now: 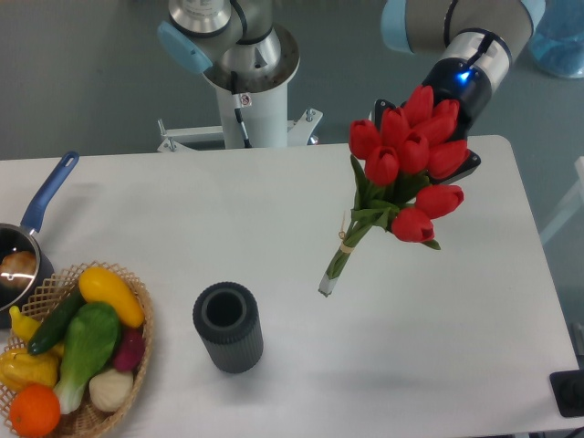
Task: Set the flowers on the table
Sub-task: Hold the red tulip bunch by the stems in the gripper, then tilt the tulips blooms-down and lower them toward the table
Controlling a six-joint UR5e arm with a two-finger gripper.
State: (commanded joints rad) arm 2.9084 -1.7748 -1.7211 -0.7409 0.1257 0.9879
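Grey floor (91, 82) lies behind one white table (274, 210) with rounded corners, and one arm (461, 32) reaches in from the upper right. One bunch of flowers (401, 169) hangs tilted above the table's right half: about nine red tulips at the top, green stems and leaves running down-left to a thin pale band, cut ends lowest. The tool (429, 137) is mostly hidden behind the blooms; dark parts show at either side of them, so it seems clamped on the bunch, though the fingers cannot be seen. One wicker basket (137, 351) at the lower left holds about seven vegetables and fruits. One dark ribbed vase (228, 327) stands upright just right of it. One blue-handled pot (27, 246) sits at the left edge.
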